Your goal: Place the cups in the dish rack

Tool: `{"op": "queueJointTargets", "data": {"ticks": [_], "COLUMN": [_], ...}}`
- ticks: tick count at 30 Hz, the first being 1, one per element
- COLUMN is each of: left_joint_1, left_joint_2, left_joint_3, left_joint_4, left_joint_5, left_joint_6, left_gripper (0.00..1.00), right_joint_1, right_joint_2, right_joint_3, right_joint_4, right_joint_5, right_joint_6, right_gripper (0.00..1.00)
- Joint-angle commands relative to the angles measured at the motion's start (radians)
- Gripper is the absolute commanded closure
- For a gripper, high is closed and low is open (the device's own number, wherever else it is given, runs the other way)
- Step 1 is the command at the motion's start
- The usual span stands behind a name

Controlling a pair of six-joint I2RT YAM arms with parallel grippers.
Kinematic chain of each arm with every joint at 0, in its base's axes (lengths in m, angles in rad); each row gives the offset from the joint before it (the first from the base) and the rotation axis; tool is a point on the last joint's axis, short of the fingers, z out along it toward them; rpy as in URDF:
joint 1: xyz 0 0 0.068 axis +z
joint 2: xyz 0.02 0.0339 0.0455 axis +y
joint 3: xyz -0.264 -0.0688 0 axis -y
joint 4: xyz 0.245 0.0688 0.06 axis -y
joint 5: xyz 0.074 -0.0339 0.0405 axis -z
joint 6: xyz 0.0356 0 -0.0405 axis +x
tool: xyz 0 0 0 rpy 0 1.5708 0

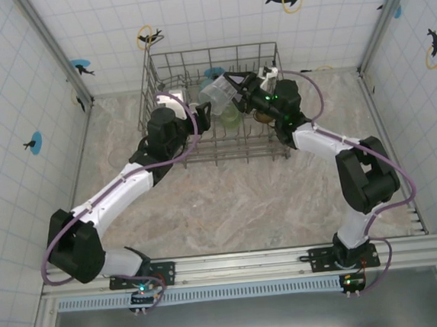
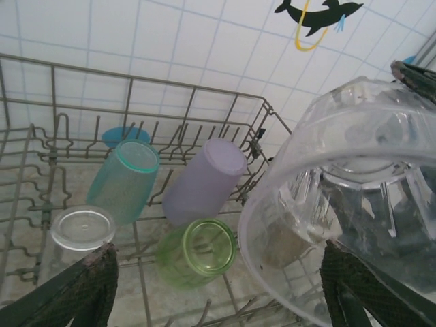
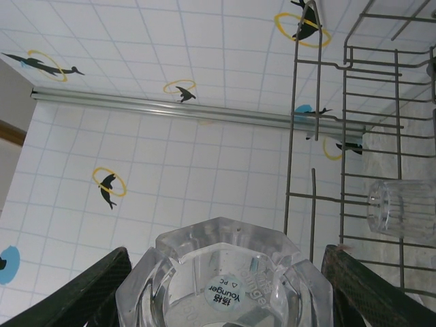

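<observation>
Cup (image 1: 214,95) in right end effector (image 1: 231,86) over dish rack (image 1: 212,50)

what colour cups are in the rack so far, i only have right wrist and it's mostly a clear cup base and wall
Observer: A teal cup, a lavender cup and a light green cup lie tilted together inside the dish rack.
Operator: where's my cup over the rack
Observer: In the top view the clear cup held in the right gripper hangs tilted over the middle of the rack.
Operator: is the left arm near it
Observer: Yes. The left gripper is open and faces the clear cup's mouth from close by.
</observation>
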Motion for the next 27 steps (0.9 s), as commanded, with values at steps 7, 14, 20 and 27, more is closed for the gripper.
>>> {"op": "queueJointTargets", "data": {"ticks": [7, 14, 20, 27], "left_joint_1": [0.017, 0.043, 0.078, 0.129], "left_joint_2": [-0.093, -0.114, -0.126, -0.111], "left_joint_3": [0.028, 0.049, 0.105, 0.147], "left_joint_4": [-0.106, -0.168, -0.264, -0.312], "left_joint_5": [-0.140, -0.174, -0.257, -0.329], "left_joint_6": [0.062, 0.062, 0.006, 0.009], "left_gripper": [0.03, 0.03, 0.03, 0.03], "right_joint_1": [0.023, 0.037, 0.057, 0.091], "right_joint_2": [0.073, 0.127, 0.179, 0.238], "right_joint_3": [0.144, 0.220, 0.300, 0.397], "right_joint_4": [-0.072, -0.127, -0.186, -0.303], "right_joint_5": [0.012, 0.008, -0.014, -0.030], "right_joint_6": [-0.182, -0.286, -0.416, -0.631], "right_gripper": [0.86, 0.87, 0.88, 0.88]}}
